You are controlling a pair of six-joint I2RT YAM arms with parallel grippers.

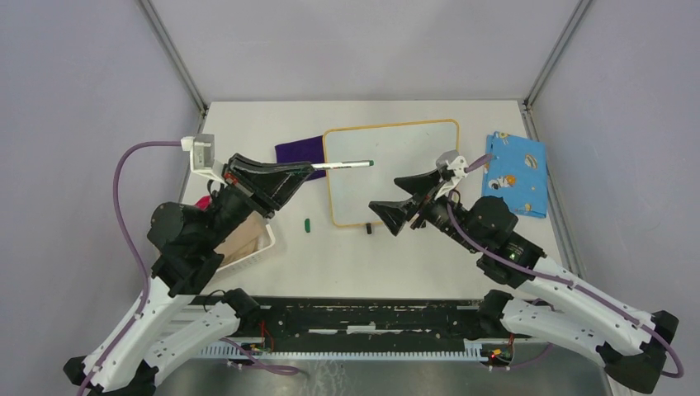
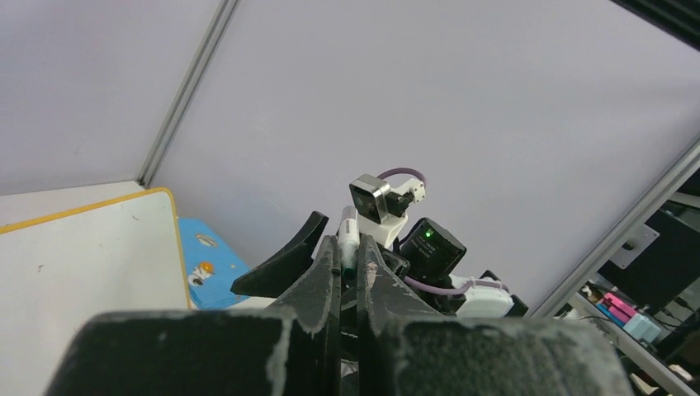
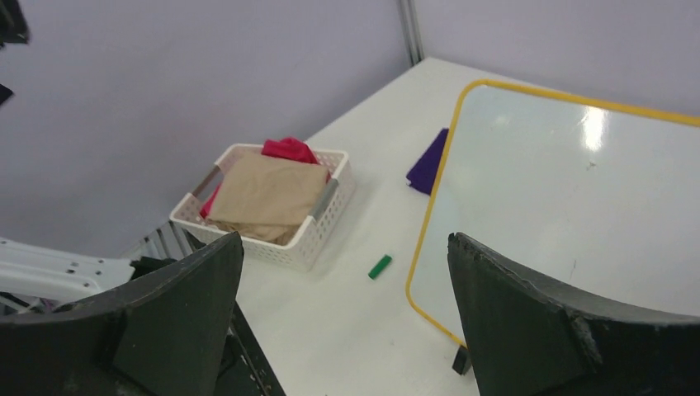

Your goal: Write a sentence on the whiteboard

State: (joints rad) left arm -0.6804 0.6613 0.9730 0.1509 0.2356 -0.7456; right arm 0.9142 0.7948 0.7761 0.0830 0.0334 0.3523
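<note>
The whiteboard (image 1: 404,148) with its thin orange frame lies at the table's middle, and its surface is blank: no green sentence shows on it. My left gripper (image 1: 299,175) is shut on a white marker (image 1: 340,165), whose green tip hovers over the board's left half. In the left wrist view the marker (image 2: 347,235) sticks out between the closed fingers, with the board (image 2: 82,264) at the left. My right gripper (image 1: 385,195) is open and empty over the board's lower right part. In the right wrist view (image 3: 345,247) the board (image 3: 561,181) lies beyond the jaws.
A green marker cap (image 1: 306,223) lies on the table left of the board, also in the right wrist view (image 3: 380,266). A white basket (image 1: 262,244) of cloths stands at the left. A purple cloth (image 1: 299,150) lies beside the board's top left, and a blue patterned cloth (image 1: 516,173) at the right.
</note>
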